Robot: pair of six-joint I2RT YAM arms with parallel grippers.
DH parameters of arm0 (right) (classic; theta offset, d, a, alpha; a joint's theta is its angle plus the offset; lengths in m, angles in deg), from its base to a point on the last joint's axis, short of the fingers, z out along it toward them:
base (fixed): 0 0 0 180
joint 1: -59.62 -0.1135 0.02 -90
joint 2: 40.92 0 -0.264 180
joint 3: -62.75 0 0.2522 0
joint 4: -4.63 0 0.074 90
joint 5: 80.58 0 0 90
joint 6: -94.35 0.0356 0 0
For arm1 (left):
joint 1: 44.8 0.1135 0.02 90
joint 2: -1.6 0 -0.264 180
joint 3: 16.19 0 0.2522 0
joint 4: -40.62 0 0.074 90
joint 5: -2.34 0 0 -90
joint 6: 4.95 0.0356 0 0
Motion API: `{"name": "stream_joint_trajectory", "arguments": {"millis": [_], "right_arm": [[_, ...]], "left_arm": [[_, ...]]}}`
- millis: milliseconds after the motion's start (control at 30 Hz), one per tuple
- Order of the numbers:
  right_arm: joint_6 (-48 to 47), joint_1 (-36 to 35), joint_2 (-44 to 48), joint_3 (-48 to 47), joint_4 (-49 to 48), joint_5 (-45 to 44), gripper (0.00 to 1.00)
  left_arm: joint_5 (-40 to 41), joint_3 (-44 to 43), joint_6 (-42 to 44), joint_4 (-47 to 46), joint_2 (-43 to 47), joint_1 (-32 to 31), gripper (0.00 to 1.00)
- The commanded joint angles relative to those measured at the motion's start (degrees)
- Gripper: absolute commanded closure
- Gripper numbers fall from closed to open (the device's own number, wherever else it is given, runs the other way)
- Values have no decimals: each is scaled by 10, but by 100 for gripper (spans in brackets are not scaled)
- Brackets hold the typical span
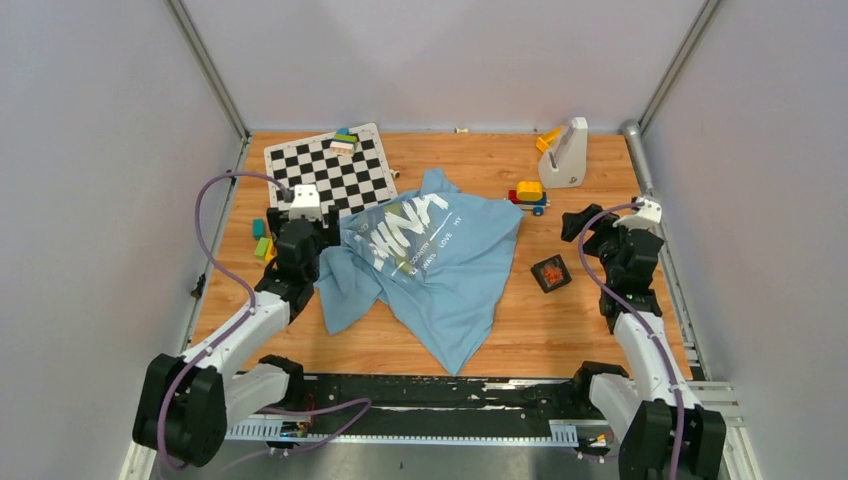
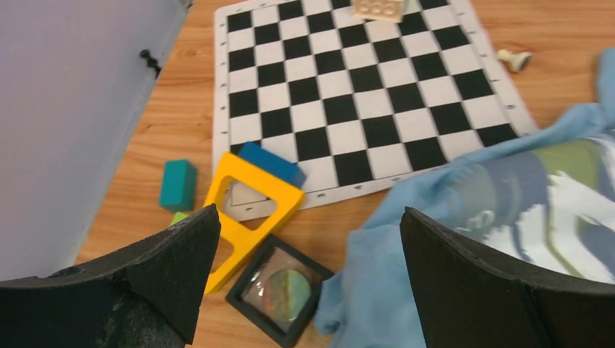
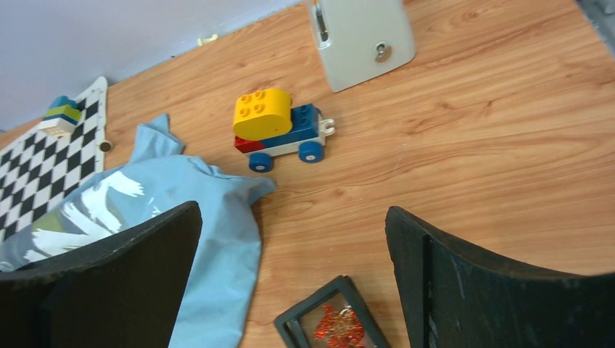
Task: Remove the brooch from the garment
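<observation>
The light blue garment [image 1: 440, 260] with white lettering lies crumpled in the middle of the table. It also shows in the left wrist view [image 2: 508, 196] and the right wrist view [image 3: 210, 239]. The orange-red brooch [image 3: 337, 328] lies in a small black case [image 1: 551, 272] on the bare wood, just right of the garment. My right gripper [image 1: 590, 240] [image 3: 291, 210] is open and empty above the case. My left gripper [image 1: 298, 232] [image 2: 308, 217] is open and empty at the garment's left edge.
A chessboard [image 1: 335, 170] with a few blocks lies at the back left. A yellow frame [image 2: 246, 210], a teal block [image 2: 178, 185] and a second black case [image 2: 279, 290] lie by the left gripper. A toy block car [image 1: 528, 193] and a grey-white stand [image 1: 568, 152] are at the back right.
</observation>
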Motion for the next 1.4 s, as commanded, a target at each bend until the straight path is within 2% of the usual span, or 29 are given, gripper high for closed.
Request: {"name": "stream_joint_trajectory", "arguments": {"millis": [0, 100, 200, 300, 333, 467, 533, 600, 633, 700, 800, 833, 867, 900, 1267, 1367], "right_arm": [[-67, 45, -4, 19, -83, 51, 0], [-78, 87, -8, 53, -129, 92, 0], [-100, 89, -21, 75, -162, 85, 0], [-95, 87, -38, 117, -242, 55, 0], [-95, 82, -49, 125, -263, 46, 0], [-90, 55, -135, 136, -357, -14, 1], [-95, 50, -200, 120, -385, 9, 4], [-135, 17, -261, 118, -431, 24, 4], [-169, -14, -283, 126, -463, -13, 2], [-175, -34, -302, 150, -532, -65, 0], [-164, -29, -295, 136, -498, -76, 2], [-162, -31, -288, 135, -486, -76, 6], [-163, -33, -282, 138, -482, -72, 1], [-168, -36, -281, 143, -488, -72, 0], [-169, -29, -284, 126, -459, -53, 0], [-169, -29, -284, 126, -459, -53, 0]], "left_arm": [[-2, 51, 40, -158, -33, 66, 0], [-47, 85, 44, -226, -62, 105, 0], [-78, 104, 55, -289, -92, 127, 0], [-91, 111, 51, -347, -152, 138, 1], [-99, 117, 48, -386, -181, 147, 1], [-129, 124, 32, -422, -216, 172, 1], [-134, 133, 31, -453, -228, 175, 0], [-134, 133, 31, -449, -226, 175, 0], [-134, 132, 31, -445, -225, 175, 0], [-134, 133, 31, -452, -227, 175, 0], [-133, 132, 31, -448, -227, 175, 3], [-133, 133, 31, -449, -227, 175, 2], [-133, 133, 31, -450, -227, 175, 1], [-133, 134, 31, -451, -227, 175, 0], [-134, 134, 31, -450, -227, 175, 0], [-163, 130, 39, -444, -228, 175, 0]]}}
